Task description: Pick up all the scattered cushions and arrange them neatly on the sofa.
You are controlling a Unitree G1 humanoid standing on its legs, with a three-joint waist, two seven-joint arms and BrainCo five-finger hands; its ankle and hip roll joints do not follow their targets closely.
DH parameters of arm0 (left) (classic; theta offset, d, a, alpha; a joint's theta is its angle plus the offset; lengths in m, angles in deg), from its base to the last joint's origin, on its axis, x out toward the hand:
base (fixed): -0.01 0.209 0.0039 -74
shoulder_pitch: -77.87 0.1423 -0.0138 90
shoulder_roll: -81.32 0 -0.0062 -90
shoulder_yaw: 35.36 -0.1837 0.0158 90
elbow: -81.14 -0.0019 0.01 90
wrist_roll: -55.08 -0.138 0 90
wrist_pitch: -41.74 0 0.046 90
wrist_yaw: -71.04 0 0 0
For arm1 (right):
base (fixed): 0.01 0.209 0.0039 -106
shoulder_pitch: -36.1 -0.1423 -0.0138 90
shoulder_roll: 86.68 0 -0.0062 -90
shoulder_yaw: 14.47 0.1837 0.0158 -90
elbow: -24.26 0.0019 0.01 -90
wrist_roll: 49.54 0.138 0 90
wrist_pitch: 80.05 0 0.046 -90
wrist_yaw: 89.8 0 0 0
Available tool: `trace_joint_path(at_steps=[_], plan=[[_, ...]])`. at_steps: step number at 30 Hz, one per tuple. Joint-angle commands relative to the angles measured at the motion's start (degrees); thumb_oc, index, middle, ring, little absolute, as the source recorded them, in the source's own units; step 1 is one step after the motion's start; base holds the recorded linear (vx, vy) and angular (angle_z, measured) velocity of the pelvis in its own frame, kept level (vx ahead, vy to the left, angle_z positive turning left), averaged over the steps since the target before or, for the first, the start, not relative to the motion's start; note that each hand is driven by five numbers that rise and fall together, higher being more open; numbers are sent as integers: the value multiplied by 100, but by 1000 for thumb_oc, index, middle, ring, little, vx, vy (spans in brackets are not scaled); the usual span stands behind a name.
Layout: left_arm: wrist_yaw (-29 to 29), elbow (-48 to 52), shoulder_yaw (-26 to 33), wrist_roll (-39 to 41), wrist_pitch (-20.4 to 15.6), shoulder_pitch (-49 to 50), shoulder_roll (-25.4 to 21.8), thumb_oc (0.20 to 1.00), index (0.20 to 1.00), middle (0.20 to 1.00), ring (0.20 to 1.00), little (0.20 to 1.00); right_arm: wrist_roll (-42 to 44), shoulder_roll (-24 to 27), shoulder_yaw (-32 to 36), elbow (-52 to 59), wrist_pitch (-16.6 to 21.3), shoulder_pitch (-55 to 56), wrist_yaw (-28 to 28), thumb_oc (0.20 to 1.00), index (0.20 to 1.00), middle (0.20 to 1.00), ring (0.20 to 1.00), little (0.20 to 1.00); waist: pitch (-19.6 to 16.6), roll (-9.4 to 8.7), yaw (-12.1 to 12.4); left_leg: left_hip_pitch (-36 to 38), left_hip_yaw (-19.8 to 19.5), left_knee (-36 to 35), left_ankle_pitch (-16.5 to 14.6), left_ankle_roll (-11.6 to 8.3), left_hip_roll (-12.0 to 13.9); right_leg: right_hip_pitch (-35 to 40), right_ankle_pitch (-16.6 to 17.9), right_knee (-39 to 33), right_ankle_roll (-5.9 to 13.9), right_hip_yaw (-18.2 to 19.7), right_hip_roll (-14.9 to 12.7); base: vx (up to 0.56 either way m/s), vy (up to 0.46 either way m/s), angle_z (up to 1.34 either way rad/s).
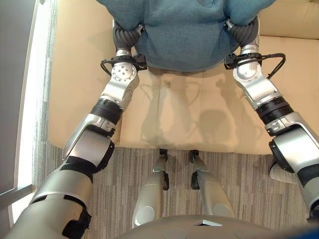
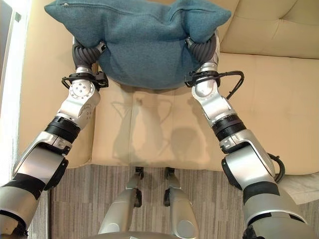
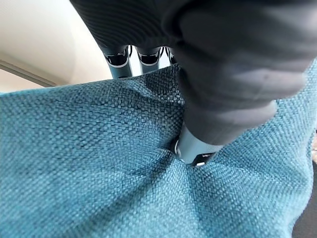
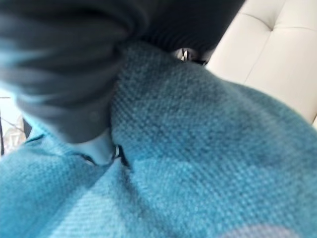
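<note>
A teal woven cushion [image 2: 144, 45] hangs over the beige sofa seat [image 2: 149, 134], held up between both hands. My left hand [image 2: 84, 52] grips its left end and my right hand [image 2: 204, 50] grips its right end; the cloth bunches around both thumbs. The left wrist view has the thumb [image 3: 198, 146] pressed into the cushion's fabric [image 3: 99, 163], with fingers on the far side. My right thumb [image 4: 101, 148] digs into the cushion's cloth [image 4: 198, 163] in the same way. The cushion is clear of the seat.
The sofa's tufted backrest [image 2: 279, 30] rises at the far right. Striped grey carpet [image 1: 239, 174] runs along the sofa's front edge. A pale object [image 2: 304, 186] lies on the floor at the right. A bright strip [image 1: 30, 99] borders the sofa's left side.
</note>
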Motion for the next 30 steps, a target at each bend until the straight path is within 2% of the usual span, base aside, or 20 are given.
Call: trace_joint_path(at_steps=[1,7,11,19,21,22,24,25,26,27,28,29,30], plan=[[-75,563,-214,-338,-562,-465,154,200,200,200,200,200,-583,-24,199,594,375,-529,-61,200,200,200,200,200,-196,-230,9,203,-14,24,-287,-450,-28,19,-4,31,649,194,-277,0,0,0],[-23,1621,176,-693,-489,353,299,200,200,200,200,200,-880,-34,777,1343,332,440,24,200,200,200,200,200,-167,-212,41,322,1,24,-359,-427,-46,134,-57,31,629,194,-299,0,0,0],[-54,1858,244,-759,-434,542,401,200,200,200,200,200,-931,-176,947,1529,324,844,111,200,200,200,200,200,-124,-213,40,328,20,24,-355,-435,-44,145,-46,31,620,170,-306,-8,-4,0],[-9,1549,177,-819,-381,448,388,200,200,200,200,200,-969,-395,837,1333,325,715,72,200,200,200,200,200,-5,-171,56,163,64,24,-293,-437,-19,-49,24,31,616,171,-340,-26,-4,-1],[52,1208,101,-850,-333,297,371,200,200,200,200,200,-962,-415,738,1158,314,532,36,200,200,200,200,200,-6,-173,60,102,70,24,-305,-446,1,-112,13,31,621,183,-322,0,0,0],[122,696,-41,-884,-276,-78,263,200,200,200,200,200,-884,-429,507,851,282,213,15,200,200,200,200,200,-21,-178,47,-10,63,24,-252,-453,24,-234,43,31,635,182,-322,0,0,0],[146,512,-83,-884,-263,-239,181,200,200,200,200,200,-876,-422,415,731,239,61,10,200,200,200,200,200,-17,-179,41,-73,61,24,-234,-453,31,-306,65,31,644,182,-319,0,0,0],[143,431,-107,-881,-253,-309,144,351,351,351,351,351,-877,-421,357,661,212,-15,16,200,200,200,200,200,-22,-184,40,-106,60,24,-226,-450,32,-349,74,31,647,192,-314,3,5,-3],[139,362,-131,-868,-240,-351,119,1000,1000,1000,1000,1000,-880,-426,316,600,187,-78,10,263,263,263,263,263,-28,-187,40,-133,55,24,-222,-451,34,-383,80,31,647,197,-311,8,4,-4],[146,229,-163,-868,-209,-440,98,1000,1000,1000,1000,1000,-889,-425,269,483,160,-174,-13,501,501,501,501,501,-43,-189,37,-165,57,24,-218,-447,32,-421,89,31,652,200,-313,9,1,-4],[143,218,-164,-865,-214,-452,97,1000,1000,1000,1000,1000,-886,-426,266,471,165,-188,-15,598,598,598,598,598,-43,-189,36,-172,57,24,-217,-447,32,-428,91,31,652,200,-313,0,0,0],[196,-93,-245,-884,-163,-726,45,1000,1000,1000,1000,1000,-858,-443,170,228,140,-451,-93,1000,1000,1000,1000,1000,-57,-197,38,-242,56,24,-192,-455,32,-493,105,31,657,205,-309,0,0,0],[217,-295,-286,-889,-135,-918,20,1000,1000,1000,1000,1000,-824,-442,116,67,132,-621,-138,1000,1000,1000,1000,1000,-71,-197,38,-279,59,24,-184,-457,31,-535,112,31,662,210,-307,8,5,-3]])
